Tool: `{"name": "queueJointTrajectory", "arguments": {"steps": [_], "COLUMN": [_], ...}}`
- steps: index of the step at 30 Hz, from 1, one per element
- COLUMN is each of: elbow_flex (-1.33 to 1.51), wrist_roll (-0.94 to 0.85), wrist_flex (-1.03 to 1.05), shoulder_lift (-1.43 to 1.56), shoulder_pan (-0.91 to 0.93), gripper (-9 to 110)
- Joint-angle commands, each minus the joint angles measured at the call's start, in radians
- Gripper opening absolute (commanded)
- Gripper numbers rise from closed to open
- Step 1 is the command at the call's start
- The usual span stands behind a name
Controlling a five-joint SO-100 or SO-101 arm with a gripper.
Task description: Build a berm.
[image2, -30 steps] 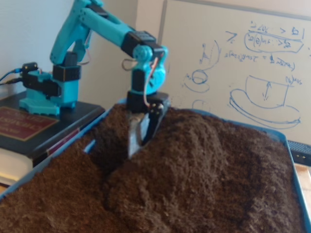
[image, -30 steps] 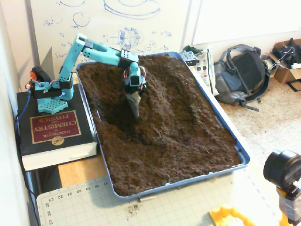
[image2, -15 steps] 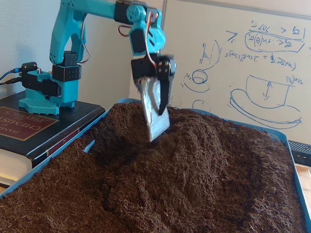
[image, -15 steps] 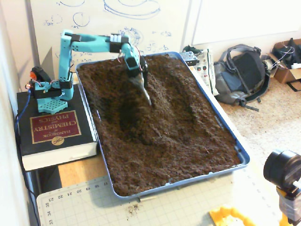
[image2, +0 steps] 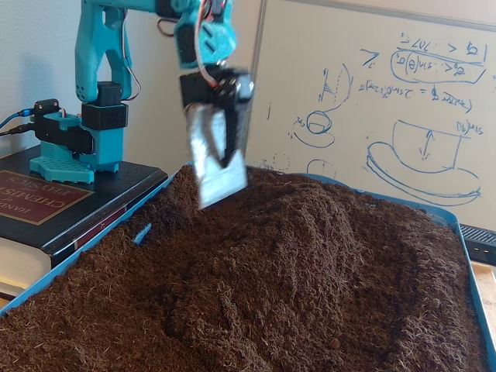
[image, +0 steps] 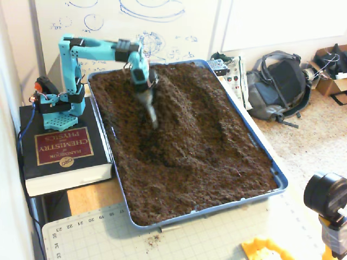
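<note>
Berm [image: 198, 111] runs lengthwise down the tray [image: 279, 176], just right of the tool [image: 152, 116] in the higher fixed view. Tool [image2: 219, 177] hangs above soil, scoop-like blade blurred; can't tell its opening.

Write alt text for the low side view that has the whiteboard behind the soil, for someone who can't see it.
A teal robot arm holds its gripper, fitted with a flat metal scoop blade, lifted clear above a long hump of dark brown soil, the berm, in a blue tray. The arm's base stands on a thick book at left; a whiteboard with blue sketches is behind.

Teal arm [image: 95, 49] bent at elbow, hand [image2: 219, 174] hanging downward, blurred, grip state unclear
</note>
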Motion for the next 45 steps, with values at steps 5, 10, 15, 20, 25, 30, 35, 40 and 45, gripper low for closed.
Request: {"name": "queueJointTrajectory", "arguments": {"steps": [5, 10, 15, 20, 25, 30, 35, 40, 45], "elbow_flex": [0.137, 0.147, 0.064, -0.052, -0.181, -0.33, -0.463, -0.569, -0.652], "wrist_roll": [-0.11, -0.179, -0.209, -0.21, -0.21, -0.21, -0.21, -0.21, -0.21], "wrist_flex": [0.0, -0.009, -0.009, -0.009, -0.009, -0.009, -0.009, -0.009, -0.008], "shoulder_lift": [0.052, -0.038, -0.175, -0.305, -0.426, -0.538, -0.637, -0.701, -0.719], "shoulder_pan": [0.106, 0.138, 0.161, 0.164, 0.164, 0.164, 0.164, 0.155, 0.147], "gripper": [0, 0, 0, 0, 0, 0, 0, 0, 0]}}
